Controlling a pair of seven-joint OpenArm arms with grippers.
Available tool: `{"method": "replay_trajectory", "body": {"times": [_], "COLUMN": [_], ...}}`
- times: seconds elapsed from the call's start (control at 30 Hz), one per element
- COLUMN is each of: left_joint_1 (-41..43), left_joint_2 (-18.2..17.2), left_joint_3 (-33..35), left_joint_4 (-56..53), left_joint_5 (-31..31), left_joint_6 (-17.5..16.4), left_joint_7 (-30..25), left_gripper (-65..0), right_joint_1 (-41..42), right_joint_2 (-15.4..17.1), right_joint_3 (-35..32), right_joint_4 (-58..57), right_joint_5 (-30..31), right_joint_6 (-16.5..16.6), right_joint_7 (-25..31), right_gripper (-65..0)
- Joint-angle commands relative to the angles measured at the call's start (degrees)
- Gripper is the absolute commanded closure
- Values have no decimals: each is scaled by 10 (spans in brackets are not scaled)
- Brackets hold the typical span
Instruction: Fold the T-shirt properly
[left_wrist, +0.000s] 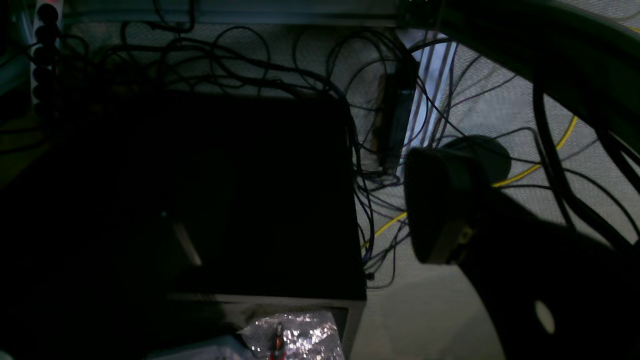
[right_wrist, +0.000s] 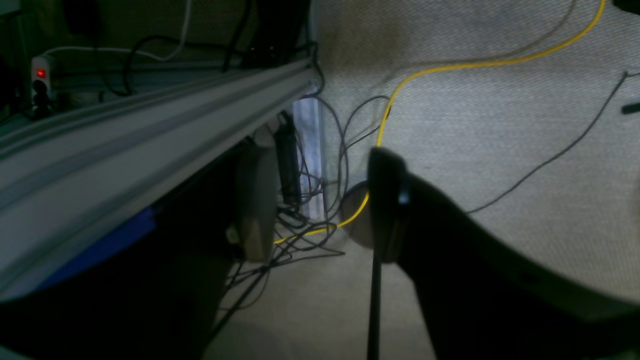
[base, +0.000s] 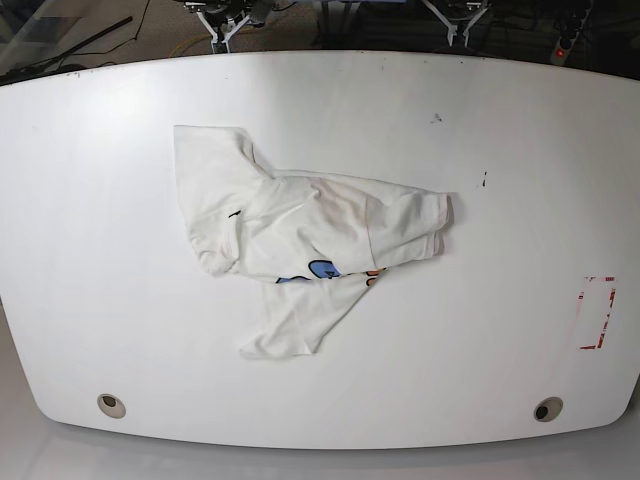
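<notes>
One broad white oval table (base: 90, 200) is carrying the crumpled white printed cotton T-shirt (base: 300, 225) near centre, unfolded. Both arms are hanging near table level: left gripper (left_wrist: 452, 220) empty, its spread unclear; right gripper (right_wrist: 320, 205) parted, empty.

From my station I see a white table (base: 520, 180) with two round holes (base: 111, 405) near its front edge and a red-marked rectangle (base: 597, 312) toward one side. Below it, a yellow cable (right_wrist: 450, 67) and a tangle of black cables (left_wrist: 240, 65) cross grey carpet (right_wrist: 500, 150), beside an aluminium rail (right_wrist: 150, 125) and a power strip (right_wrist: 40, 80) with a lit red switch.
</notes>
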Motion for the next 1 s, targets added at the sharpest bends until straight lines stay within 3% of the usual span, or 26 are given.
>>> {"method": "replay_trajectory", "body": {"times": [0.0,0.6,0.8,0.97], "left_joint_1": [28,218,313,397], "left_joint_2": [-4,-21,-21,-46], "left_joint_3": [0,0,-1,0], "left_joint_4": [41,306,440,569], "left_joint_5": [0,0,0,1], "left_joint_6": [2,2,2,2], "left_joint_7": [2,20,20,20], "left_gripper": [-500,-500,-500,-500], "right_joint_1": [-21,-172,-238,-301], "right_joint_2": [5,7,18,24], "right_joint_3": [1,2,3,31], "right_joint_4": [41,213,296,376], "right_joint_5": [0,6,6,6], "right_joint_6": [3,3,3,3], "right_joint_7": [5,1,1,1], "right_gripper": [-271,-270,-270,-270]}}
